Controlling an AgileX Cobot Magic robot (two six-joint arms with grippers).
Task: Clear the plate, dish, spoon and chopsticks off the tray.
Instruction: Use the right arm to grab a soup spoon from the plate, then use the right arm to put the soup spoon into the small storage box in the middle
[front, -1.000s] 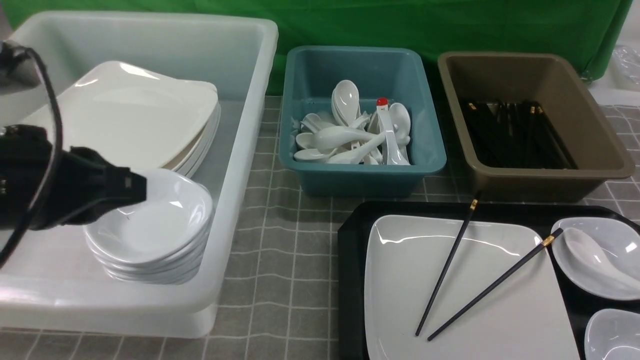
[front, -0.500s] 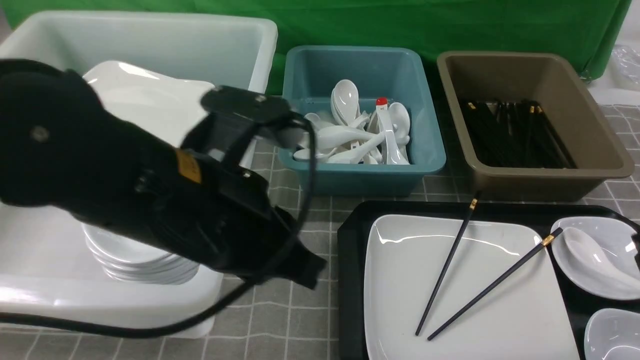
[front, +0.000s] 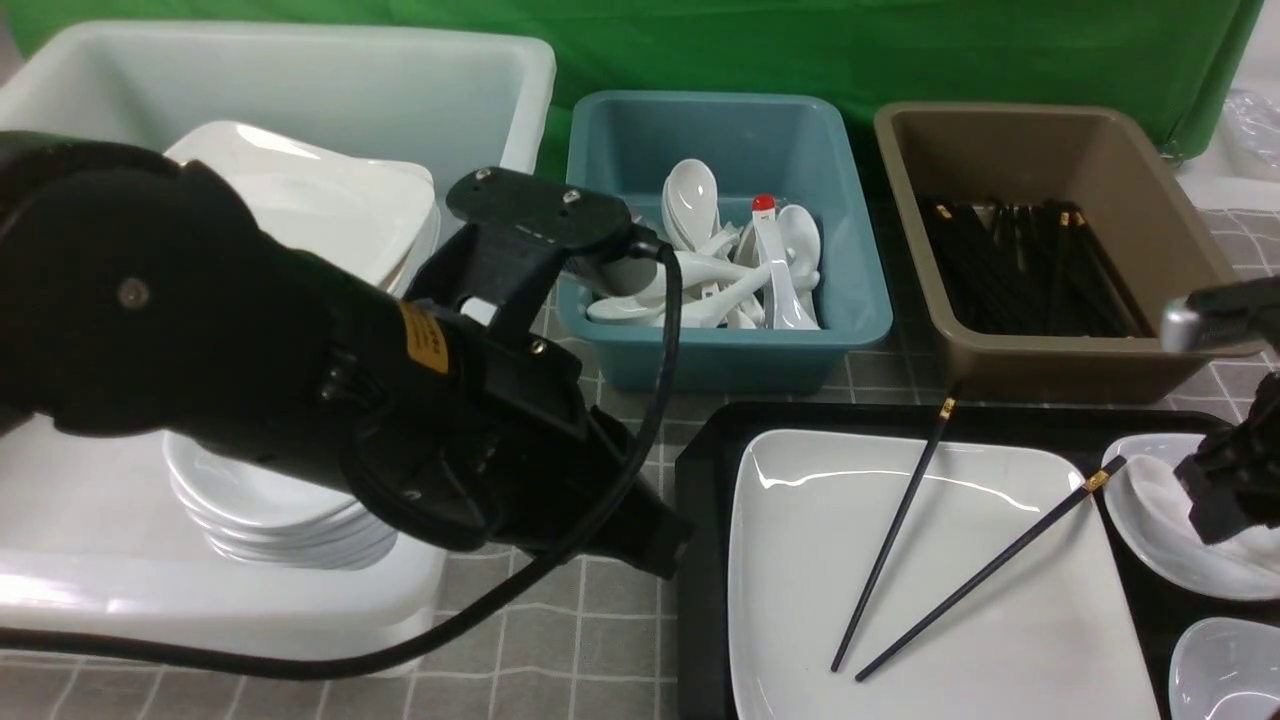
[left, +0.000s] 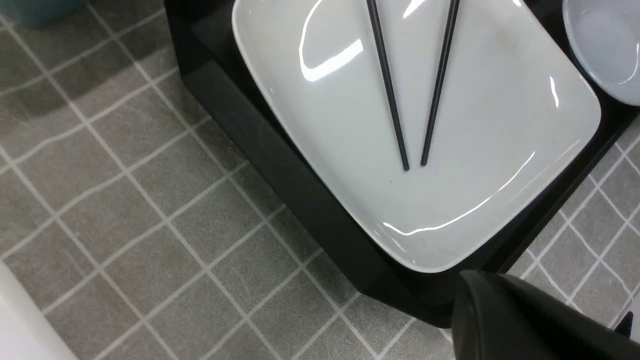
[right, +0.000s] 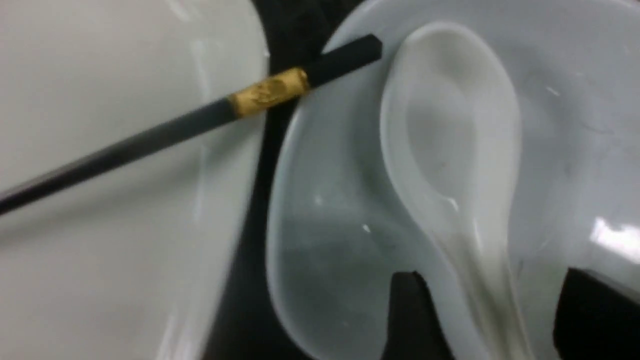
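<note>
The white square plate (front: 800, 560) lies on the black tray (front: 700, 470), with the two black chopsticks (front: 895, 530) lying over it in a V. One gold-banded end rests on the rim of a small white dish (front: 1200, 578) at the tray's right. The spoon (right: 450, 125) lies in that dish. My right gripper (right: 495, 320) is open low over the dish, its fingertips (right: 405, 315) on either side of the spoon's handle. My left gripper (front: 655, 545) is shut and empty, hovering by the tray's left edge near the plate (left: 450, 200).
A large white tub (front: 480, 330) at the left holds stacked plates and dishes. A teal tub (front: 730, 350) of spoons and a brown tub (front: 1060, 360) of chopsticks stand behind the tray. A second small dish (front: 1225, 670) sits at the tray's front right.
My left arm has swung from the white tub across to the tray's left edge. My right gripper has come into view over the dish and its jaws have opened.
</note>
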